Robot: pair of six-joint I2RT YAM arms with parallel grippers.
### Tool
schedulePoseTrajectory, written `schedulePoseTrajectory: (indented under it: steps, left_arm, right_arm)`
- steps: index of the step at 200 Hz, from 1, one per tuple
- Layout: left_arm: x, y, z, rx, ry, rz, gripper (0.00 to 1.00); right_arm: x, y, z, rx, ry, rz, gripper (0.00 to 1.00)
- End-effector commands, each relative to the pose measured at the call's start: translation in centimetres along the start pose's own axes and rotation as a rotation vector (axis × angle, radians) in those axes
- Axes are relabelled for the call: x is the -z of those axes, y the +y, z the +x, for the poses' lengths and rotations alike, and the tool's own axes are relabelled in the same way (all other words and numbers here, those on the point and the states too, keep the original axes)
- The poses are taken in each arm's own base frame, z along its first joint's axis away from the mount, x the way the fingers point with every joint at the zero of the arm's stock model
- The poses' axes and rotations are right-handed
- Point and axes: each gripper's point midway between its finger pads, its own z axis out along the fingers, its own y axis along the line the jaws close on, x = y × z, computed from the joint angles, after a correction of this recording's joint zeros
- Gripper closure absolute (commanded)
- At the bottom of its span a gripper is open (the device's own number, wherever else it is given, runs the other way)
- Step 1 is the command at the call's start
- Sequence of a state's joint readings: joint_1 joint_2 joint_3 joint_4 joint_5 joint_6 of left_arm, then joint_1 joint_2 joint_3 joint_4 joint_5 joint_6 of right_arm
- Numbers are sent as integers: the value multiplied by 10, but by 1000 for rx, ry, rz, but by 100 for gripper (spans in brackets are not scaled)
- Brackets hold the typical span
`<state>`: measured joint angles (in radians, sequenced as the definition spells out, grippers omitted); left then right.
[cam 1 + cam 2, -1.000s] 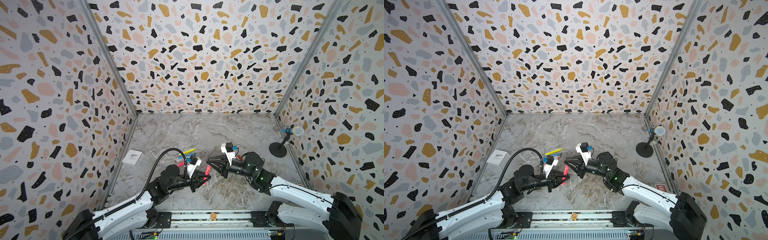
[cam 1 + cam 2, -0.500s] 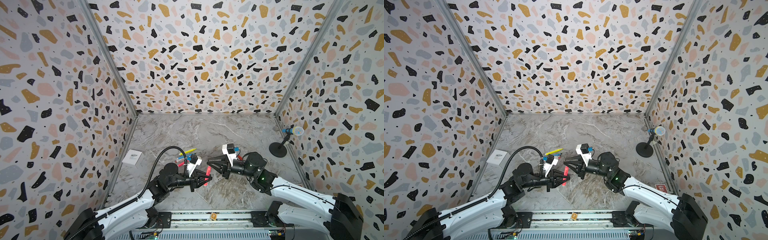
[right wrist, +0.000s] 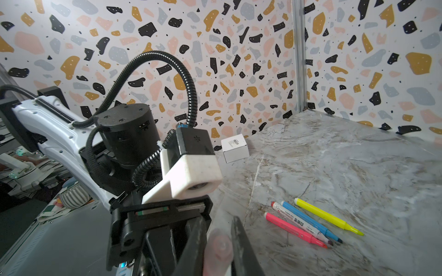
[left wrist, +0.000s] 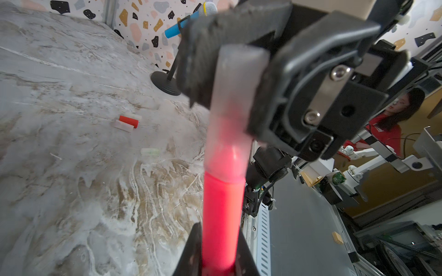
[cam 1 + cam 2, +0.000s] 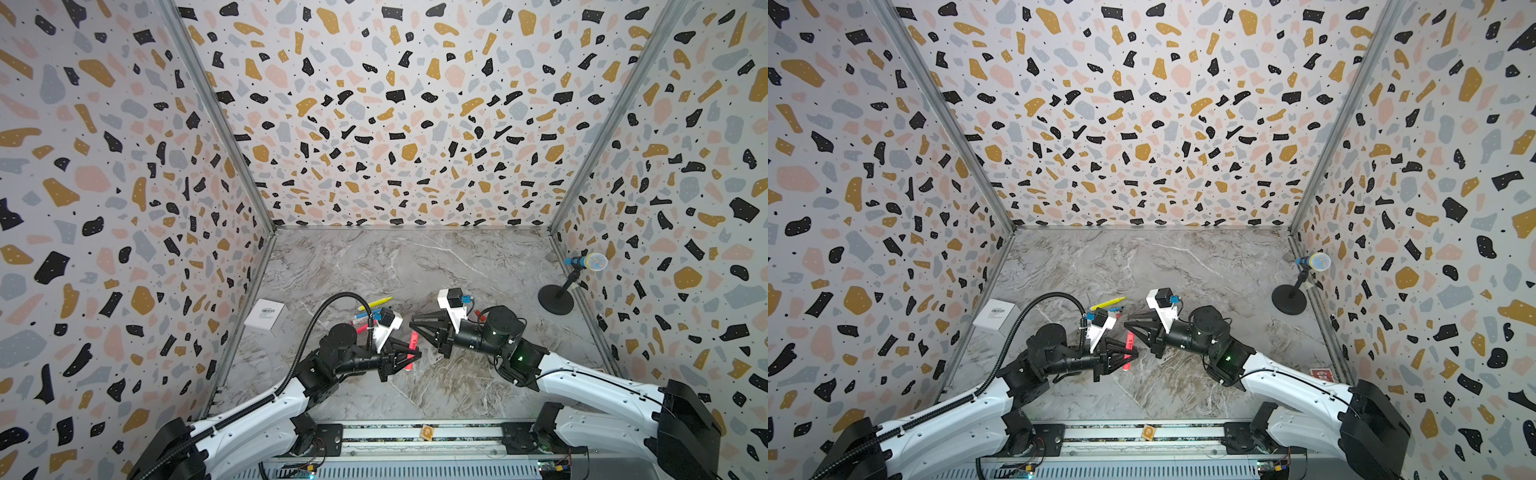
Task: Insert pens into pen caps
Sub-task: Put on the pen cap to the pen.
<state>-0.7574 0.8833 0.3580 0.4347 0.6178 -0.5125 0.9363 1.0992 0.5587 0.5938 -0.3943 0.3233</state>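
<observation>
My left gripper (image 4: 218,239) is shut on a bright pink pen (image 4: 222,205), which shows in both top views (image 5: 411,347) (image 5: 1127,345). A frosted pen cap (image 4: 235,78) sits over the pen's far end, and my right gripper (image 3: 218,227) is shut on that cap (image 3: 217,251). The two grippers meet tip to tip above the table's front middle (image 5: 415,328). Behind the left arm lie a yellow pen (image 3: 327,216), a blue pen (image 3: 311,221), a white printed pen (image 3: 299,221) and a second pink pen (image 3: 294,229). A red cap (image 4: 129,120) and pale caps (image 4: 149,151) lie loose on the marble.
A white box (image 5: 266,313) rests by the left wall. A microphone on a black stand (image 5: 557,299) stands by the right wall. Speckled walls close in three sides, and a metal rail (image 5: 415,434) runs along the front edge.
The left arm has shifted very slightly. Both grips and the pen's place between the grippers look the same.
</observation>
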Motion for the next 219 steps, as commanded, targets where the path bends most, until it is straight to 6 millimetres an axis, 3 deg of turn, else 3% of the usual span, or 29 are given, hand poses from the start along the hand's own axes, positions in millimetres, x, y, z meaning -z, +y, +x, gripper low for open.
schedulePoseTrajectory:
  steps: [1,105,141,186,219]
  left_arm:
    - [63,-38,-188,-151,-684,-73,100]
    - [87,-70,-210,-156,-778,130,100]
    - [85,-69,-213,-165,-767,118,100]
    - [82,-50,-212,-182,-745,-18,100]
    - [82,-48,-212,-178,-753,-20,100]
  right_arm:
    - [34,58,162,-168,567,-242,100]
    - [49,71,176,-147,579,-318,100]
    - [52,73,180,-153,580,-334,100]
    - [52,68,190,-191,623,-297,100]
    - [51,71,193,-190,633,-291,100]
